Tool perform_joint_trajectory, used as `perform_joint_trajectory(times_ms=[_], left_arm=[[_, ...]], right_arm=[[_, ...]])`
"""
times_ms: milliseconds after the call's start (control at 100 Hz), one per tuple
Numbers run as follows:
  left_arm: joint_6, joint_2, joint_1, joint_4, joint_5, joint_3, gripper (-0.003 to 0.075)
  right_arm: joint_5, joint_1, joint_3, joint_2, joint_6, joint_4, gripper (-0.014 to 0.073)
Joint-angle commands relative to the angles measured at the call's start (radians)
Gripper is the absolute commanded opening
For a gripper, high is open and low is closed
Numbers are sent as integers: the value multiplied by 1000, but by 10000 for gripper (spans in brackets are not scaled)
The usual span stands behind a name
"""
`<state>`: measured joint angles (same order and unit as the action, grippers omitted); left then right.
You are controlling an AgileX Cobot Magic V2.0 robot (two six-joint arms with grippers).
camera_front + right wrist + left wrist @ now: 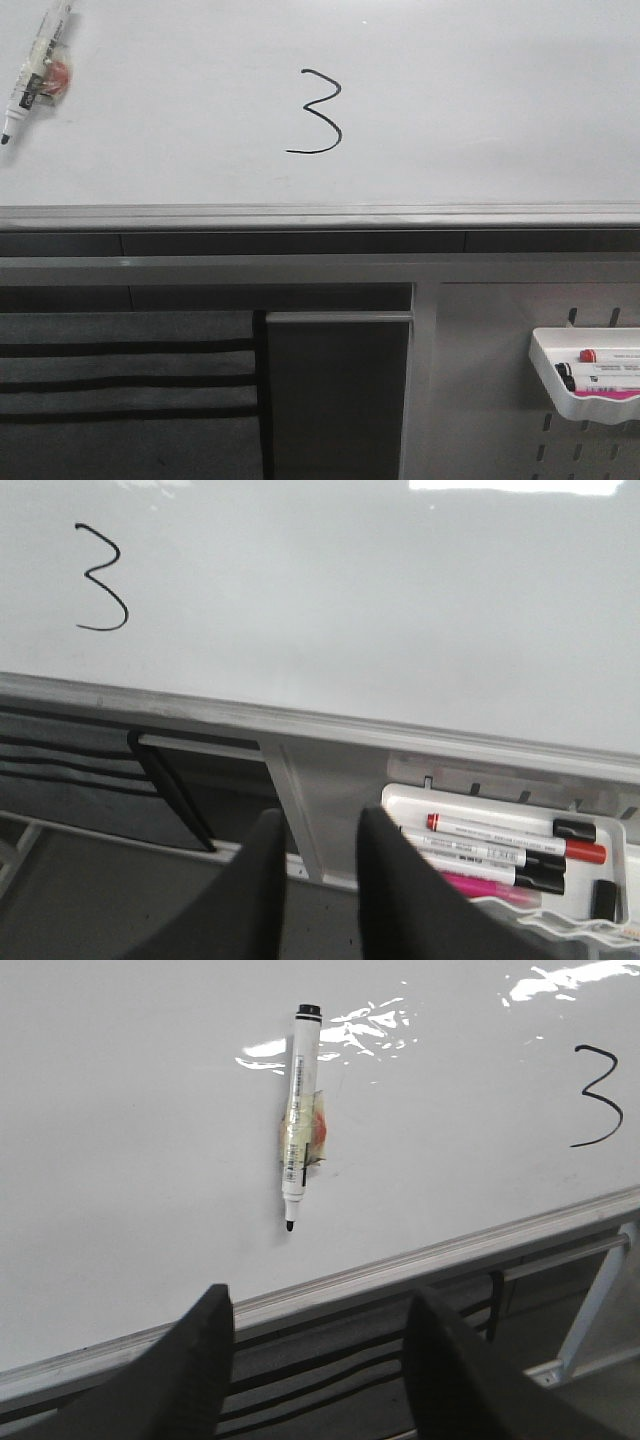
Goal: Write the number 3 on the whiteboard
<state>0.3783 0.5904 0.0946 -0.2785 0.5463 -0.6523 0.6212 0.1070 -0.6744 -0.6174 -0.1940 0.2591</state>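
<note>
The whiteboard fills the upper front view, with a grey rail along its bottom edge. A thin black number 3 is drawn near its middle. The same 3 shows in the left wrist view and again as a 3 in the right wrist view. An uncapped black marker clings to the board, tip down; the marker sits at the far left. My left gripper is wide open below it, holding nothing. My right gripper stands narrowly open and empty below the rail.
A white tray hangs on a grey perforated panel at the lower right. It holds a red-capped marker, two black-capped ones and a pink marker. Dark slatted panels lie below the rail on the left.
</note>
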Motion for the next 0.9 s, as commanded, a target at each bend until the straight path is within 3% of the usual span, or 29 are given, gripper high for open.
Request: perform_joint_trajectory(times_ms=[0,40,180,290,730,890], left_arm=[[-15,-48,-3,-24,-176,58,213],[-15,-68,-3,-36,-220,98,153],[-15,-102,-3,-127,-433,212,-18],[-18,-100,-4,-148,-563,271,-20],[-18,-98,-4,-150,-559,345,-20],[-11,-242,-28,-146,-564,406,-20]], right_arm=[[-139,-6,8,41,-19,4,-27],[-158,-6,20,58,-23,4,-69],[-218,-6,42,83,-28,1,-68],[-228,-6,43,83,-28,1,-68],[-228,-6,43,83,-28,1,-68],[-226,-6,43,83,-28,1,-68]])
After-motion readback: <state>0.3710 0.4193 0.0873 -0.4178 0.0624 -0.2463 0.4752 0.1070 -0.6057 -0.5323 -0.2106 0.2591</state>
